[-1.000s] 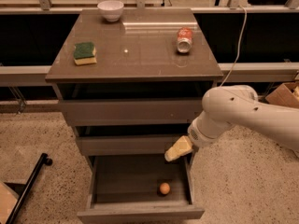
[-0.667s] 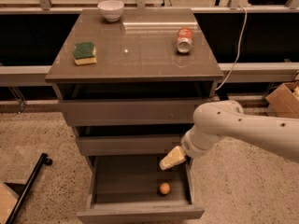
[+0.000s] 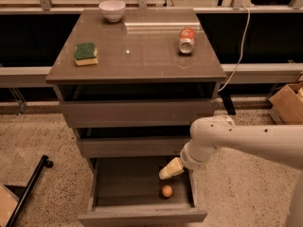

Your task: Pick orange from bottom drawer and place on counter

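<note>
The orange (image 3: 166,191) is a small ball lying on the grey floor of the open bottom drawer (image 3: 142,215), near its front right. My gripper (image 3: 170,170), with pale yellowish fingers, hangs inside the drawer opening just above and slightly behind the orange, on a white arm coming in from the right. It holds nothing. The counter (image 3: 137,56) is the glossy grey-brown top of the cabinet.
On the counter lie a green and yellow sponge (image 3: 86,54) at the left, a red-orange soda can (image 3: 186,40) on its side at the right, and a white bowl (image 3: 112,10) at the back. A cardboard box (image 3: 289,103) stands at the right, a black bar (image 3: 28,189) at the lower left.
My arm has moved left and down, bringing the gripper lower into the bottom drawer, closer to the orange. The orange has not moved.
</note>
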Available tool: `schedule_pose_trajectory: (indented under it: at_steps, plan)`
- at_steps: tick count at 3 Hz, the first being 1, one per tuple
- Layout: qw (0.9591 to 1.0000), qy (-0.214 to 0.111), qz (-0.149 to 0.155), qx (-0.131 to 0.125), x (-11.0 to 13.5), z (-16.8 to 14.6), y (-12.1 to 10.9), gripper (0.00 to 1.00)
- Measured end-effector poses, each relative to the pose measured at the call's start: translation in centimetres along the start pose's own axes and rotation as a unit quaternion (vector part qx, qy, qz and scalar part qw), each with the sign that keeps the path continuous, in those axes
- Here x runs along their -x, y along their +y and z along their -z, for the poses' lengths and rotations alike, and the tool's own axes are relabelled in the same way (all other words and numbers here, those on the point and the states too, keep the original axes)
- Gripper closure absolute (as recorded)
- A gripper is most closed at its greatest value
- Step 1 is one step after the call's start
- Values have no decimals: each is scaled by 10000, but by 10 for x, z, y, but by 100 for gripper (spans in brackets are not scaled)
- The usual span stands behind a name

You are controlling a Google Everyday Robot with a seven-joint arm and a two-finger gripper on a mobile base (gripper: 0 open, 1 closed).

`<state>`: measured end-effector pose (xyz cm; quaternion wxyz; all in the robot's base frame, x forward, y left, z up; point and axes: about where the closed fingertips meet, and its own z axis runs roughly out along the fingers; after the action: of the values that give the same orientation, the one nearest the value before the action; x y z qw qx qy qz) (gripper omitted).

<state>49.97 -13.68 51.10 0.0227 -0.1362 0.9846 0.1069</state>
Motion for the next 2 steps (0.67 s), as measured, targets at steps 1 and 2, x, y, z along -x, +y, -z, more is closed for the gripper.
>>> schedule_pose_trajectory:
  at_steps: [1,2]
  plan:
    - [9999,-53,-109,25,-1,-1,-1,0]
    - [9957,-40,-859,358,8,-39,-13,0]
